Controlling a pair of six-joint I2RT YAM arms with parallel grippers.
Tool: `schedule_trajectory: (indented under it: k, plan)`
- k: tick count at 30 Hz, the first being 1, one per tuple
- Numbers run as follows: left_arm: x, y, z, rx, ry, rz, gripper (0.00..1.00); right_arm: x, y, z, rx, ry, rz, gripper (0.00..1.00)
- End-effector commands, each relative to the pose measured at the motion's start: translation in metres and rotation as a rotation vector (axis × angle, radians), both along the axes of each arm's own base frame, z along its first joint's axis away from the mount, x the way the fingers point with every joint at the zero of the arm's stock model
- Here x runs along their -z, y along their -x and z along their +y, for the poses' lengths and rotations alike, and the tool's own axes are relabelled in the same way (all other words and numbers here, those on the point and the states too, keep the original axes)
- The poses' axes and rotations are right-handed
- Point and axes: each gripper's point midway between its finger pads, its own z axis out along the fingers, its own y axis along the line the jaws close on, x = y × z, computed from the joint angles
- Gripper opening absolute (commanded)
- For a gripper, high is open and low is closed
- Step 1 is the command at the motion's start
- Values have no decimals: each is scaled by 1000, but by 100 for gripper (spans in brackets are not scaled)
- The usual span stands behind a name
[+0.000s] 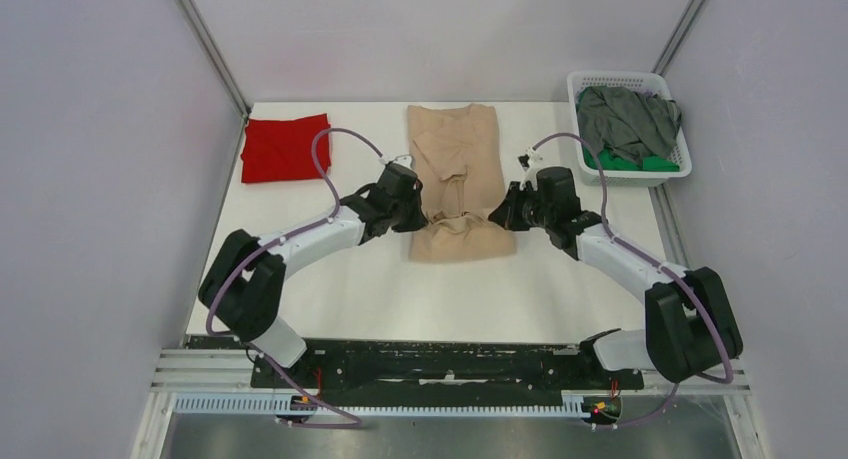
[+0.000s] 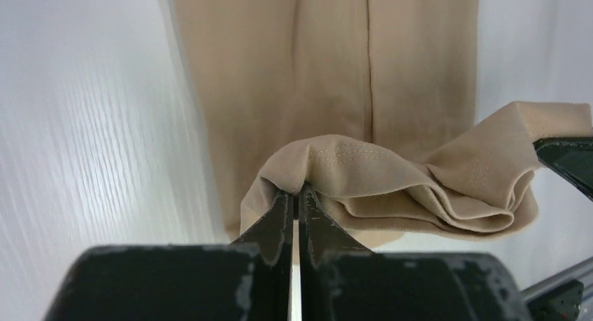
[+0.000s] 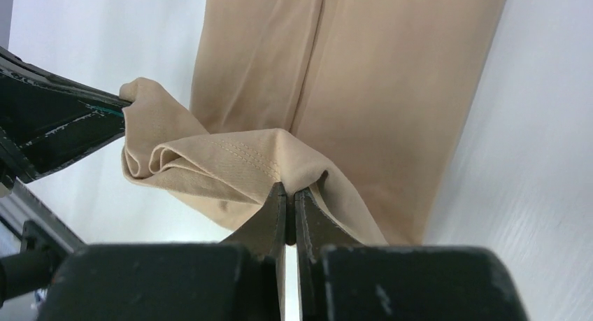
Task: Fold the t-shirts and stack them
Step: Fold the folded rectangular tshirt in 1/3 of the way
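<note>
Both arms are in on the beige t-shirt [image 1: 452, 159], which lies down the middle of the white table [image 1: 350, 279] as a long narrow strip. The left gripper [image 2: 295, 193] has its fingers pressed together on the hem, and a fold of stitched beige cloth bulges up right at the tips. It's the same on the other side. The right gripper [image 3: 287, 190] pinches the hem too, fingers tight, with the double stitch line showing just above the tips.

Between the two pairs of fingers the hem is raised and sags in soft layered folds above the cloth underneath. Beyond the fingertips the rest of the shirt stretches away flat, with a lengthwise crease running along it. The two grippers face each other across the shirt, near one another but apart, each holding its own corner of the hem.

Well off to the left of the left fingers, toward the far side, the red t-shirt [image 1: 285, 149] lies folded into a neat rectangle. Far out to the right of the right fingers, a white basket [image 1: 620, 77] sits at the table's far corner. A dark grey t-shirt [image 1: 625, 119] is heaped in it on top of a green t-shirt [image 1: 645, 163].
</note>
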Motion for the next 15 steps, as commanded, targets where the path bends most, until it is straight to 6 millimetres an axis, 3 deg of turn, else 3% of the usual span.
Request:
schedule_trajectory:
  k: [1,5,15]
  plan:
    - [-24,-48,-13,43,20,-107,2,-27,-49,0,53,5,-115,0]
    - [-24,-76,-5,7,-5,-119,2,-22,-71,2,46,19,-104,0]
    - [-8,-122,8,-63,-75,-114,3,-7,-116,0,82,53,-88,0]
